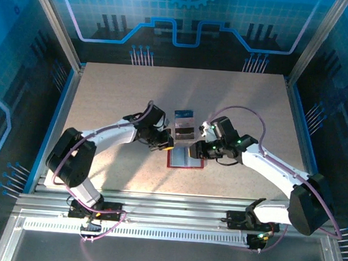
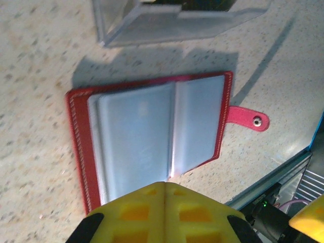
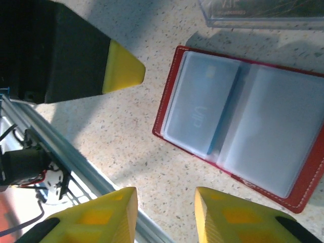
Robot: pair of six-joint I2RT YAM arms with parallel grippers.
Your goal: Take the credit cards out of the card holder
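Left gripper (image 2: 164, 190) over stitched card holder (image 2: 147, 136).

The card holder (image 2: 152, 134) has a red leather-like cover with pale stitching; its pockets (image 3: 273, 131) are smooth, slightly glossy translucent plastic. The snap (image 2: 258, 120) looks like shiny metal. The bench (image 2: 40, 61) is matt and speckled, the tray (image 2: 152, 28) clear plastic.

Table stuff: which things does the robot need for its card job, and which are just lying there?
Needed: the red card holder, lying open; the card in its pocket; the clear tray, for the cards taken out.
Just lying there: nothing.
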